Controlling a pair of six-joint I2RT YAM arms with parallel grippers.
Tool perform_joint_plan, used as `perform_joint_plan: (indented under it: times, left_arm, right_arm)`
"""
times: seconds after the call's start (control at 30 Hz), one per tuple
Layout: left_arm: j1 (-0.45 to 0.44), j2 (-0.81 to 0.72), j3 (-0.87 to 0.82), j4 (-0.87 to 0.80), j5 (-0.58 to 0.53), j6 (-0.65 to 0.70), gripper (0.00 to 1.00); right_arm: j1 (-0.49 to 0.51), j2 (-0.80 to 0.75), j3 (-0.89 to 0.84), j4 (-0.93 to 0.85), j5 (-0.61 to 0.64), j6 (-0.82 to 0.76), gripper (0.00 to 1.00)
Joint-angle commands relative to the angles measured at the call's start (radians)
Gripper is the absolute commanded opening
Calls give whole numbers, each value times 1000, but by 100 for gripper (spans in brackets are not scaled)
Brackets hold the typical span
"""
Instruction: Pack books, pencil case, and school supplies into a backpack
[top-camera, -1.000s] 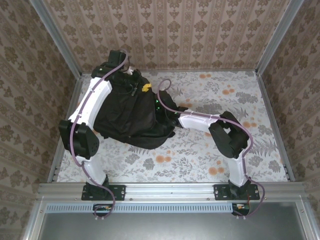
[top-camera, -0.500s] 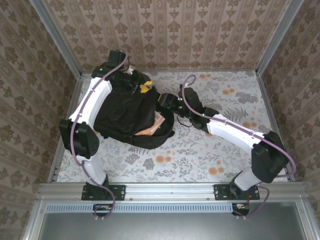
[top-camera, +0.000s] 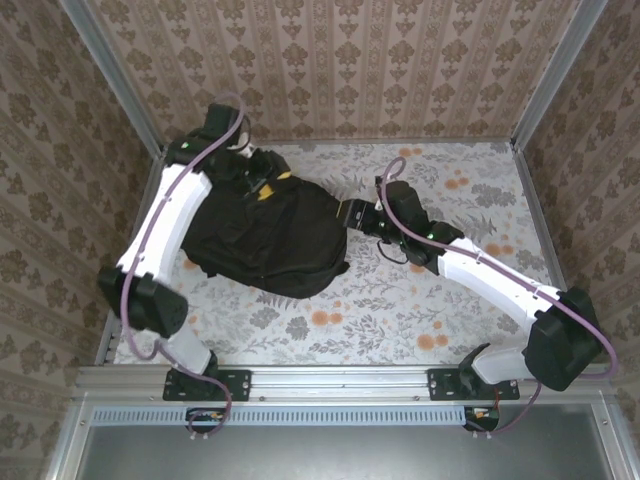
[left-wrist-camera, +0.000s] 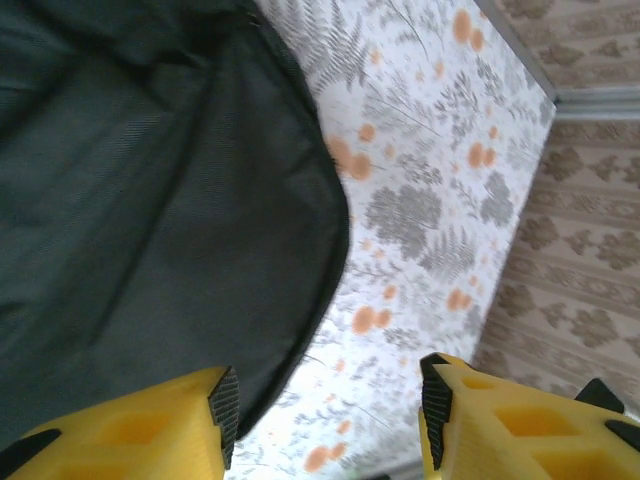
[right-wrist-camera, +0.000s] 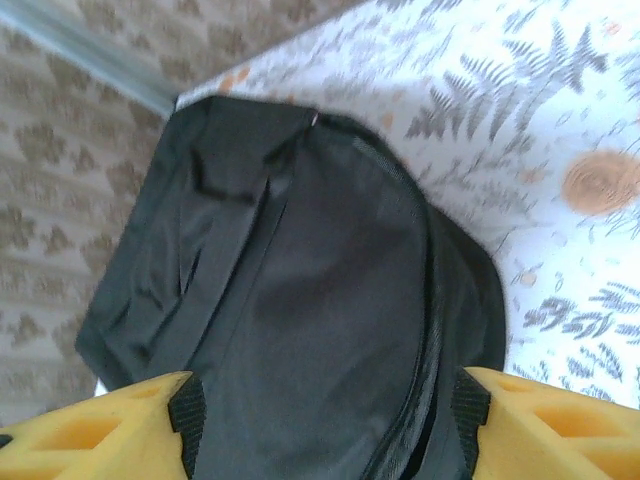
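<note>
The large, soft black fabric backpack (top-camera: 265, 235) was seen lying flat on the floral-patterned table (top-camera: 420, 300), toward its far left, and appeared folded shut. The left gripper (left-wrist-camera: 328, 400) was held spread and empty over the bag's rounded edge. The right gripper (right-wrist-camera: 328, 415) was likewise spread and empty, just beside the bag's right side. Closing up was judged the step in hand, so the zip would best be approached low, along the seam. Open room was left to the right and nearer. The far wall and left rail were close.
</note>
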Motion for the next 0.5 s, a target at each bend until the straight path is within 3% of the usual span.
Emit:
perform_joint_plan:
  times: [0.0,0.17,0.37,0.47]
  left_arm:
    - [13,-176,-163,-94,-163,49,54]
    - [76,-372,-454,-69,-181,35,55]
    - [108,-479,-680,-91,-260,-2,55]
    - [159,-532,-784,-73,-244,-28,60]
  right_arm:
    - [21,-15,30,-98,-74,-78,67]
    - [17,22,72,-201,-32,-129,68]
    - [-60,246,243,-328,-112,-163,73]
    - [-81,349,329,-343,-163,-170,73]
